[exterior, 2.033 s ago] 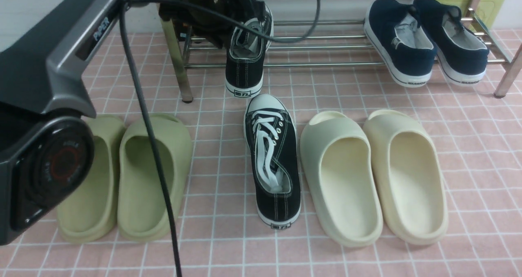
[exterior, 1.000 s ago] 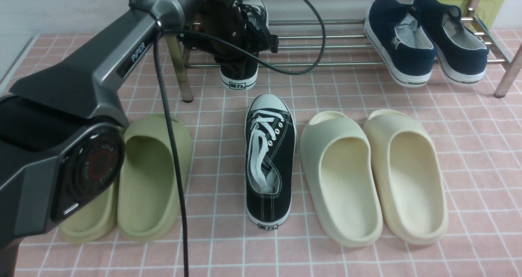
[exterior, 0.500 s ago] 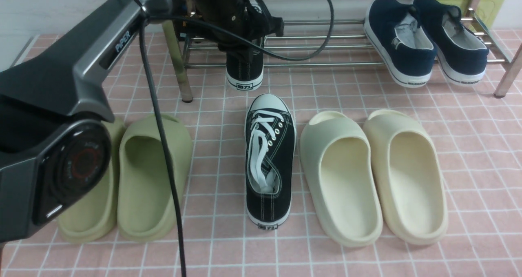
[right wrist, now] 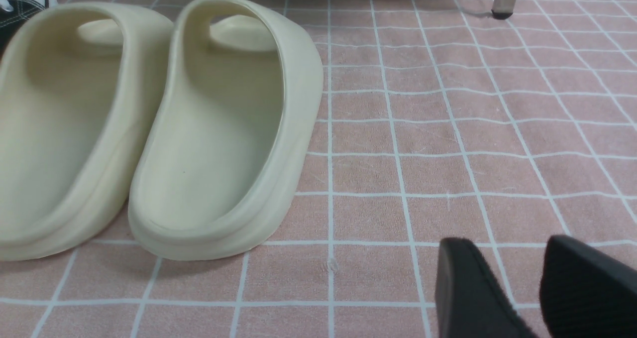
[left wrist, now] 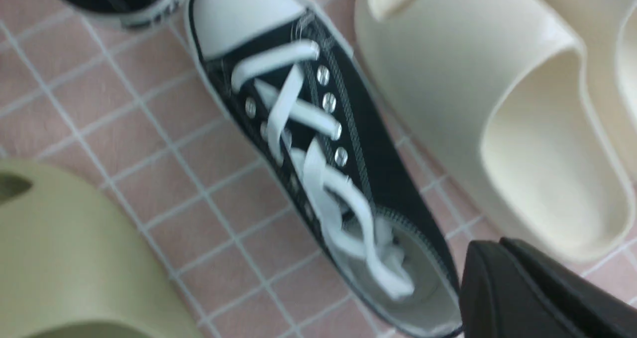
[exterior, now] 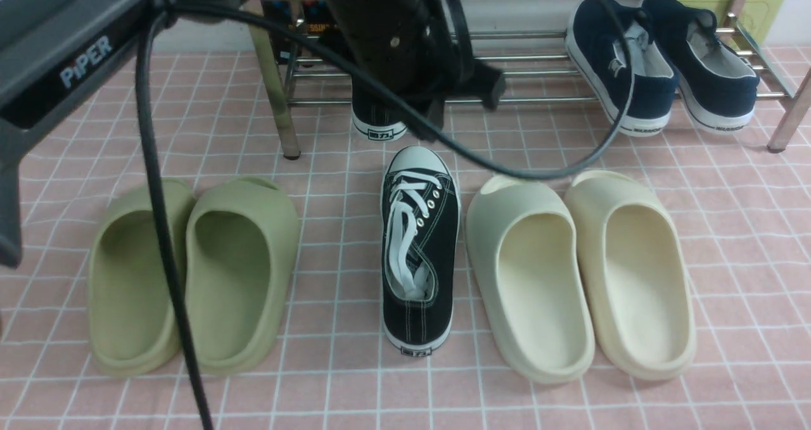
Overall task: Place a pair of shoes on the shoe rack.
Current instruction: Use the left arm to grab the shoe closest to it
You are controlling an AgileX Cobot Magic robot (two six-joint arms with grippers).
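Leaves one sneaker point(exterior: 379, 123) on the rack point(exterior: 538, 100), heel overhanging its front. Draws left gripper point(exterior: 459, 104) back off it, seemingly nearly shut and empty, though blurred. Hangs over second sneaker point(exterior: 419, 246), on floor point(exterior: 728, 227) before the rack. Holds right gripper point(right wrist: 527, 283) spread, idle. Half done.

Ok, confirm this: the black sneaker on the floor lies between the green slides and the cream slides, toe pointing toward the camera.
Wrong on direction. The black sneaker on the floor lies between the green slides and the cream slides, but its toe points away from the camera, toward the shoe rack. The front view shows it.
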